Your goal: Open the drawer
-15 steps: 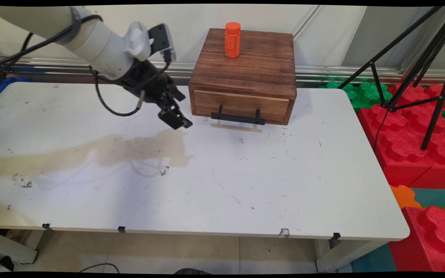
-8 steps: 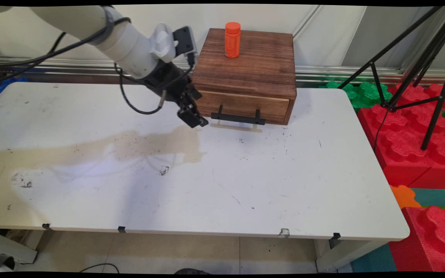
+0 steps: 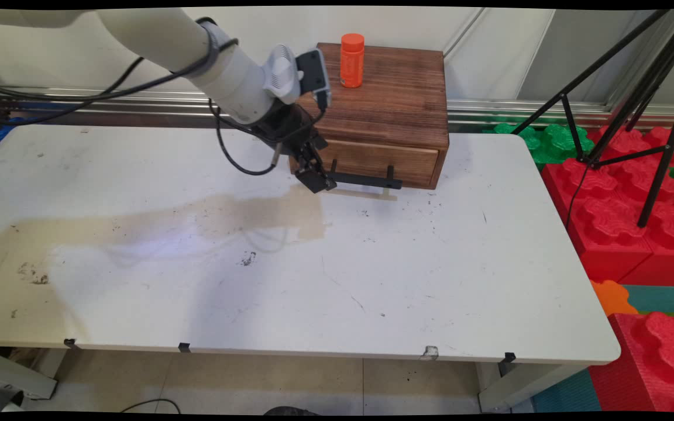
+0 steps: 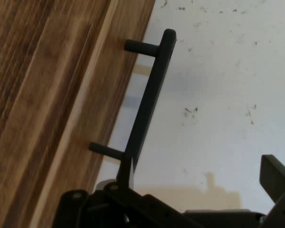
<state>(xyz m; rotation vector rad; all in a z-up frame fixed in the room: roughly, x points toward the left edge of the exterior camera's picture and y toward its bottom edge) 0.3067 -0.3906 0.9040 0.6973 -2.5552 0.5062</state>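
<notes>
The black two-finger pincer (image 3: 315,180) hangs spread at the left end of the black bar handle (image 4: 147,97) on the dark wooden drawer box (image 3: 381,111), which stands at the white counter's (image 3: 372,275) far edge. An orange cylindrical bottle (image 3: 351,60) stands upright on the box.

I work in what looks like a robotics lab: a scuffed white table (image 3: 372,280), black tripod legs (image 3: 623,111) and red foam blocks (image 3: 618,216) stacked beside it.
</notes>
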